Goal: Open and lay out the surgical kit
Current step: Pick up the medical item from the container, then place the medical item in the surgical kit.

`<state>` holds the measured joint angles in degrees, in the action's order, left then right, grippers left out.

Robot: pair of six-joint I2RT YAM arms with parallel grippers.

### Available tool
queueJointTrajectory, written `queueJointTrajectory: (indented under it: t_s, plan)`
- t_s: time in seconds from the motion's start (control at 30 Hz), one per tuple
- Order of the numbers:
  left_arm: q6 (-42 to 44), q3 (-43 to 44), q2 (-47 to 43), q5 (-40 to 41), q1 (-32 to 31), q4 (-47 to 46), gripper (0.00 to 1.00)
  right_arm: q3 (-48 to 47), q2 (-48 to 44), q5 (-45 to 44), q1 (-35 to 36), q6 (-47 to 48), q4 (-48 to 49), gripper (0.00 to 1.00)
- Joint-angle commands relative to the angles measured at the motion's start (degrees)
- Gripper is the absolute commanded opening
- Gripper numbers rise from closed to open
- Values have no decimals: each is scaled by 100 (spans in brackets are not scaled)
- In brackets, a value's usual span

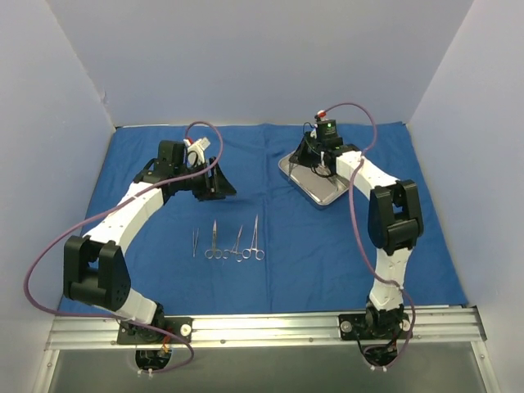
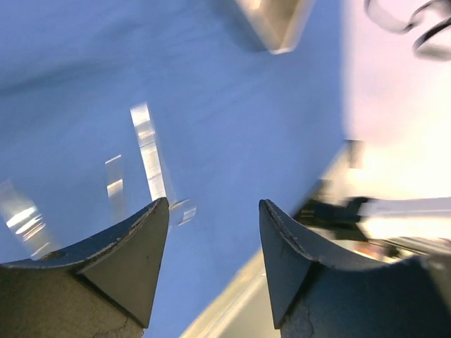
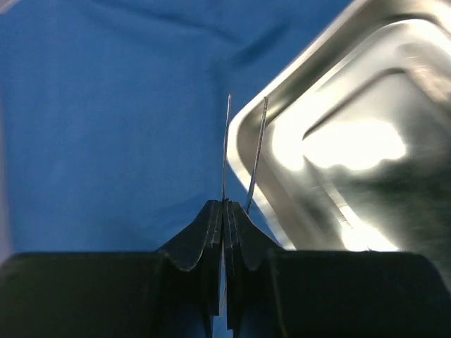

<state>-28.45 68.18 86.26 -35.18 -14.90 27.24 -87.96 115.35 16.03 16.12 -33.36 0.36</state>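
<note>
The blue cloth [image 1: 270,147] lies spread flat over the table. Several silver ring-handled instruments [image 1: 225,244] lie in a row on it near the front; in the left wrist view they are blurred shiny streaks [image 2: 148,151]. The steel tray [image 1: 323,196] sits at the back right. My right gripper [image 1: 318,160] hangs over the tray's left part, shut on thin silver tweezers [image 3: 226,141] that stick out ahead of it beside the tray's corner [image 3: 282,134]. My left gripper [image 1: 217,184] hovers open above the cloth, behind the row, with nothing between its fingers [image 2: 151,239].
Pale walls close in the table on the left, back and right. A metal rail [image 1: 262,323] with both arm bases runs along the near edge. The right arm's cable [image 1: 354,205] loops above the tray side.
</note>
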Motion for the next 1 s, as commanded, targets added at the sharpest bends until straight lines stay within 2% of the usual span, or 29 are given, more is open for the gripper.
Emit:
queueJointTrajectory:
  t_s: [0.0,0.07,0.1,0.17,0.2,0.33,0.5,0.6,0.87,0.97]
  plan:
    - [-1107,160,242,-1588,-66,-1869,63,497,-1162,1989,110,-318,1268,0]
    - [-1399,64,304,-1720,-189,-2135,63,823,-1688,2254,172,-530,1527,0]
    - [-1618,11,295,-1703,-233,-2231,63,1260,-1839,2551,190,-1018,2259,0]
    - [-1822,-190,199,-1624,-364,-2583,63,1640,-2085,2834,199,-1609,3028,0]
    - [-1970,-244,181,-1606,-391,-2793,64,1851,-2113,3044,251,-1995,3588,0]
    - [-2498,-455,207,-1659,-444,-3514,64,2141,-2192,3283,392,-2628,4497,0]
    - [-3376,-780,163,-1764,-523,-4971,66,2257,-2236,3363,453,-2781,4719,0]
    - [-3605,-991,76,-1720,-558,-5429,67,2327,-2254,3415,462,-2781,4719,0]
    - [-3852,-1018,339,-1668,-751,-5888,68,2372,-2131,3547,585,-2956,4912,0]
    - [-4168,-983,470,-1659,-787,-6353,68,2319,-2052,3565,673,-3000,4947,0]
